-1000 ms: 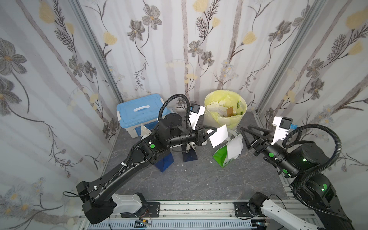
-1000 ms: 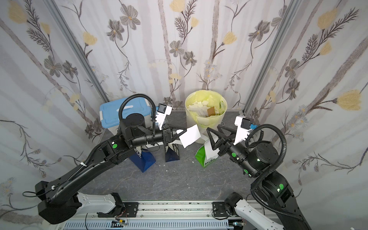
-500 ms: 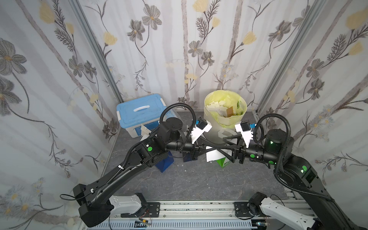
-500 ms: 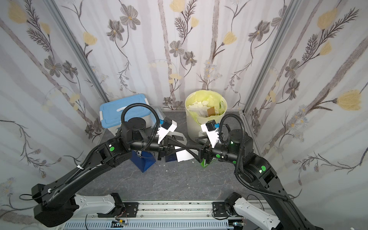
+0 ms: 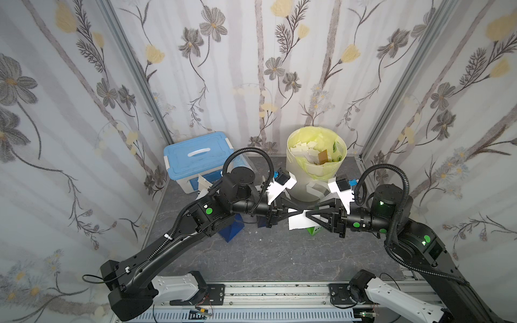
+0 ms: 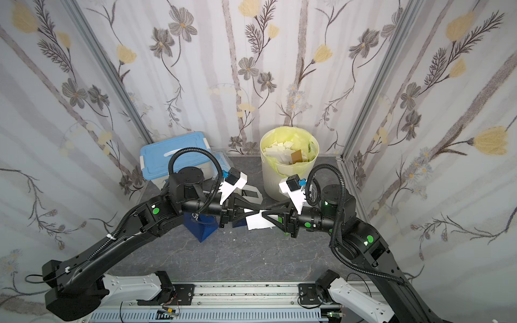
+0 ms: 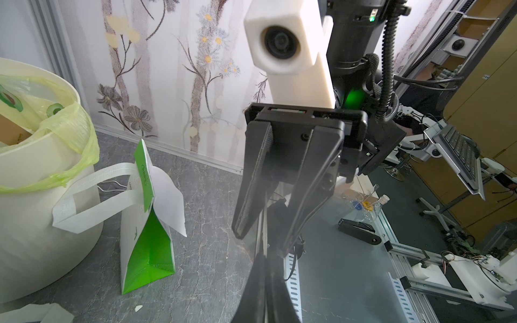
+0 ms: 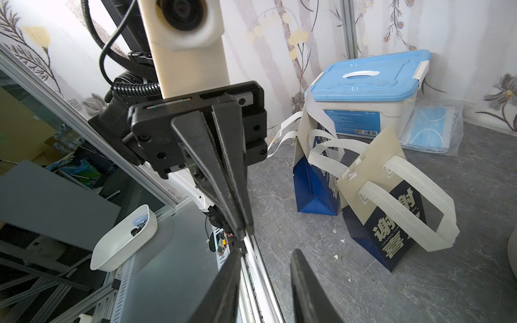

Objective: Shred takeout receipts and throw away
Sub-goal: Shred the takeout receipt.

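We call the back wall 12 o'clock on the grey floor [image 5: 251, 251].

The receipt [image 5: 300, 223] is a thin white paper. It is up in the air over the middle of the floor, a tiny bit toward 3 o'clock.

The left gripper [image 5: 297, 212] reaches in from 8 o'clock. Its two fingers are pressed together on the 9 o'clock side of the receipt, so it is pinching the paper.

The right gripper [image 5: 307, 214] reaches in from 4 o'clock and meets the left one tip to tip. In both wrist views its fingers [image 7: 251, 181] stand a little apart, one on each side of the paper's edge. We can see a gap between them. We cannot tell if they touch the paper.

The bin [image 6: 270, 181] stands at 1 o'clock, near the back wall. It has a yellow liner [image 5: 316, 131] and holds lots of white paper bits [image 5: 303, 148].

The green bag [image 7: 148, 251] stands just beside the bin, on the bin's 6 o'clock side, under the right gripper. A white sheet [image 7: 170, 195] pokes out of its top.

The blue bag [image 8: 310, 190] stands at 9 o'clock. The navy bag [image 8: 375, 240] is just beside it, nearer the middle. The box with the blue lid [image 5: 195, 156] sits at 11 o'clock.
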Robot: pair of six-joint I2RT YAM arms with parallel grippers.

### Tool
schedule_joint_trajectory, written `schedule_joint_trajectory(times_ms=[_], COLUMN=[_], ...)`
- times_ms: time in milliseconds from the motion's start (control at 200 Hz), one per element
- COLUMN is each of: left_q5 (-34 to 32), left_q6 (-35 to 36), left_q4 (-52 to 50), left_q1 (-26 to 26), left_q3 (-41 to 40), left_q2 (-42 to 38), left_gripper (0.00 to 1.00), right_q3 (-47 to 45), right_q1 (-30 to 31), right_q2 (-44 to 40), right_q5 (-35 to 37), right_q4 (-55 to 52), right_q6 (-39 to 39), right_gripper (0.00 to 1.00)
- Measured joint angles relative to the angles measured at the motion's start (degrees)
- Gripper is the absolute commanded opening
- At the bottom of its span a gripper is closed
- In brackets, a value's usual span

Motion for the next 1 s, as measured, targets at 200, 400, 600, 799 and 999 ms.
schedule_joint_trajectory(times_ms=[200, 400, 600, 799, 999], left_q5=[-0.17, -1.88, -9.03, -15.5, -18.53], left_q6=[-0.02, -3.02, -16.06, -32.57, -37.55], left_q4=[0.07, 0.09, 0.26, -3.06, -6.34], left_q1=[0.0, 0.0, -0.28, -0.04, -0.02], left_q3=[-0.07, 0.48, 2.4, 4.39, 7.91], left_q2=[0.11, 0.94, 3.63, 9.31, 11.04], left_gripper=[0.0, 0.0, 0.0, 0.0, 0.0], right_q3=[-0.26, -0.42, -0.39, -0.72, -1.55], right_q1=[0.0, 0.0, 0.85, 4.57, 7.26], right_q2=[-0.11, -0.09, -2.21, -5.11, -7.45], right_q5=[0.46, 1.81, 9.14, 16.46, 18.93], right_q4=[0.04, 0.48, 0.98, 5.35, 10.75], right_q6=[0.55, 0.26, -3.52, -9.88, -13.62], right_gripper=[0.01, 0.0, 0.0, 0.0, 0.0])
